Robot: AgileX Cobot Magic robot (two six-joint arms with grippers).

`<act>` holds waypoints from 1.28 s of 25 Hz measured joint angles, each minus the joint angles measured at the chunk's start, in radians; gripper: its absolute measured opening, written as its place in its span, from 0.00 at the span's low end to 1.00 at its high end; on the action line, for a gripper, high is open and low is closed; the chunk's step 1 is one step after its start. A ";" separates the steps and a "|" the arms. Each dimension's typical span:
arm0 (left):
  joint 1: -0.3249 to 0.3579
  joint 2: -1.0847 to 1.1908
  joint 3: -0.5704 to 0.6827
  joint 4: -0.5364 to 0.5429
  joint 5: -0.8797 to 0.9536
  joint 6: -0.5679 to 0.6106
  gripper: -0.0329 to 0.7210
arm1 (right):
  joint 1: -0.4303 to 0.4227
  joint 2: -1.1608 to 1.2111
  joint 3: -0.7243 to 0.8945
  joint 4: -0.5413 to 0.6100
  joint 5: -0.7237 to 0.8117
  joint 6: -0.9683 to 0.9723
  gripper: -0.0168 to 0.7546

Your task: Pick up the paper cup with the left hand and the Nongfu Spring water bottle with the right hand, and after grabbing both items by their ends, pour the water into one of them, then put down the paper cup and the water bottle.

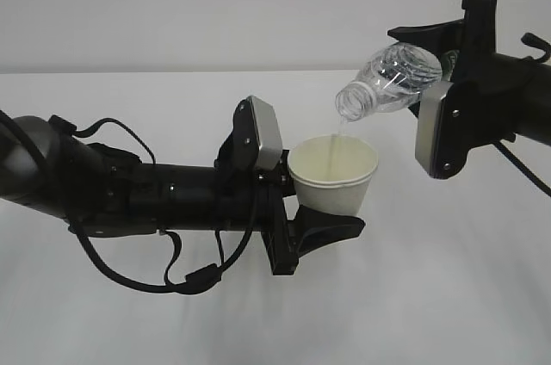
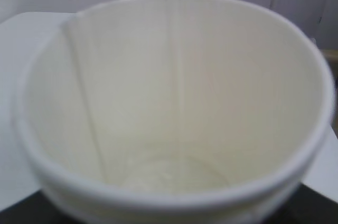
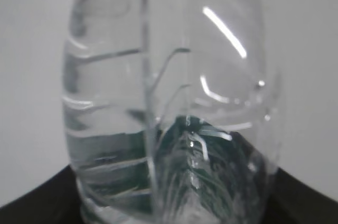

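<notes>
Clear water (image 1: 343,134) falls from our tipped Nongfu Spring water bottle (image 1: 392,79), its mouth just above the paper cup (image 1: 334,177). Our right hand (image 1: 448,64) pinches the bottle's end; our left hand (image 1: 303,225) pinches the cup below.

Exterior view faces across the table (image 1: 103,330) from the front, slightly downward. Left wrist view peers closely into the cup (image 2: 296,76); right wrist view hugs the bottle (image 3: 169,102). Exterior shows both.

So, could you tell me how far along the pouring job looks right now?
Done: the left gripper holds the paper cup and the right gripper holds the Nongfu Spring water bottle, both lifted off the table. In hand: the bottle is tipped mouth-down and a thin stream of water is falling into the cup. Left: finishing the pour and setting both down.
</notes>
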 joint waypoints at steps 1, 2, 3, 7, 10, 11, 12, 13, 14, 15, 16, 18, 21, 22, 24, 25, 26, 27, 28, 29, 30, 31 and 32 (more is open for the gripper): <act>0.000 0.000 0.000 -0.001 0.005 0.000 0.66 | 0.000 0.000 0.000 0.000 0.000 -0.002 0.63; 0.000 0.000 0.000 -0.004 0.014 0.000 0.66 | 0.000 0.000 0.000 0.000 0.000 -0.004 0.63; 0.000 0.000 0.000 -0.006 0.023 0.000 0.66 | 0.000 0.000 0.000 0.000 0.000 -0.004 0.63; 0.000 0.000 0.000 -0.010 0.037 0.000 0.66 | 0.000 0.000 0.000 0.000 0.000 -0.008 0.63; 0.000 0.000 0.000 -0.012 0.040 0.000 0.66 | 0.000 0.000 0.000 0.000 0.000 -0.012 0.63; 0.000 0.000 0.000 -0.012 0.040 0.000 0.66 | 0.000 0.000 0.000 0.000 0.000 -0.014 0.63; 0.000 0.000 0.000 -0.012 0.040 0.000 0.66 | 0.000 0.000 0.000 0.000 0.000 -0.014 0.63; 0.000 0.000 0.000 -0.013 0.040 0.000 0.66 | 0.000 0.000 0.000 0.000 0.000 -0.014 0.63; 0.000 0.000 0.000 -0.013 0.040 0.000 0.66 | 0.000 0.000 0.000 0.000 0.000 -0.014 0.63; 0.000 0.000 0.000 -0.013 0.040 0.000 0.66 | 0.000 0.000 0.000 0.000 0.000 -0.014 0.63; -0.002 0.000 0.000 -0.014 0.040 0.000 0.66 | 0.000 0.000 0.000 0.000 -0.001 -0.014 0.63; -0.007 0.000 0.000 -0.014 0.040 0.000 0.66 | 0.000 0.000 0.000 0.000 -0.001 -0.016 0.63; -0.014 0.000 0.000 -0.014 0.040 0.000 0.66 | 0.000 0.000 0.000 0.000 -0.002 -0.016 0.63; -0.016 0.000 0.000 -0.014 0.042 0.000 0.66 | 0.000 0.000 0.000 0.000 -0.002 -0.016 0.63; -0.016 0.000 0.000 -0.014 0.042 0.000 0.66 | 0.000 0.000 0.000 0.000 -0.002 -0.016 0.63; -0.016 0.000 0.000 -0.014 0.042 0.000 0.66 | 0.000 0.000 0.000 0.000 -0.002 -0.016 0.63; -0.016 0.000 0.000 -0.014 0.042 0.000 0.66 | 0.000 0.000 0.000 0.000 -0.002 -0.016 0.63; -0.016 0.000 0.000 -0.014 0.042 0.000 0.66 | 0.000 0.000 0.000 0.000 -0.002 -0.016 0.63; -0.016 0.000 0.000 -0.014 0.042 0.000 0.66 | 0.000 0.000 0.000 0.000 -0.002 -0.018 0.63; -0.016 0.000 0.000 -0.014 0.042 0.000 0.66 | 0.000 0.000 0.000 0.000 -0.002 -0.018 0.63; -0.016 0.000 0.000 -0.014 0.042 0.000 0.66 | 0.000 0.000 0.000 0.000 -0.002 -0.018 0.63; -0.016 0.000 0.000 -0.014 0.042 0.000 0.66 | 0.000 0.000 0.000 0.000 -0.002 -0.018 0.63; -0.016 0.000 0.000 -0.014 0.042 0.000 0.66 | 0.000 0.000 0.000 0.000 -0.002 -0.018 0.63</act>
